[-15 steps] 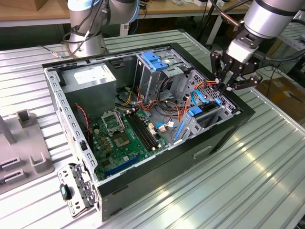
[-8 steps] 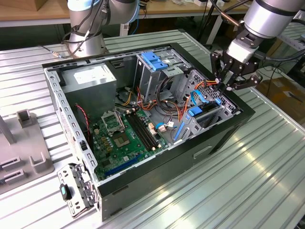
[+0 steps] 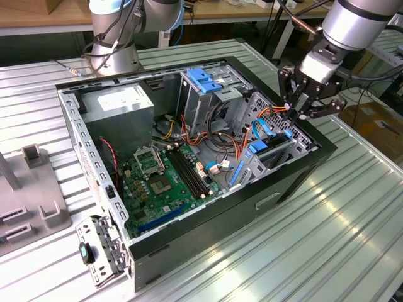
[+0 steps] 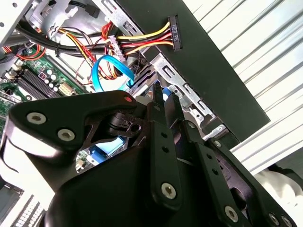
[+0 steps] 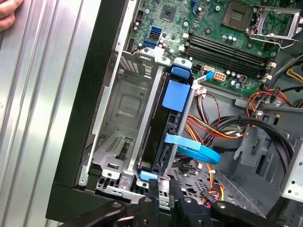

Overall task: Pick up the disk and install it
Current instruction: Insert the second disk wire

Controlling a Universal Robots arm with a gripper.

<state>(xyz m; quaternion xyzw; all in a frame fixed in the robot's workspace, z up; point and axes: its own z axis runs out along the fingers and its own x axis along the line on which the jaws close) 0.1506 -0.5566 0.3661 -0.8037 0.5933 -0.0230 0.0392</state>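
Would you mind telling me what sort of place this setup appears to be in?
Most likely a robotics lab or test workshop. An opened computer case lies on a ribbed metal table, the arm's gripper hangs over its drive bay, and workbenches with cables stand behind.

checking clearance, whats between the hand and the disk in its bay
Almost nothing: in the first wrist view the hand sits at the disk's blue end tab, with a blue cable crossing beside it.

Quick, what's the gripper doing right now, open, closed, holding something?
Gripper: jaws slightly open, holding nothing, poised at the blue tab at the end of the disk, which sits in the drive cage.
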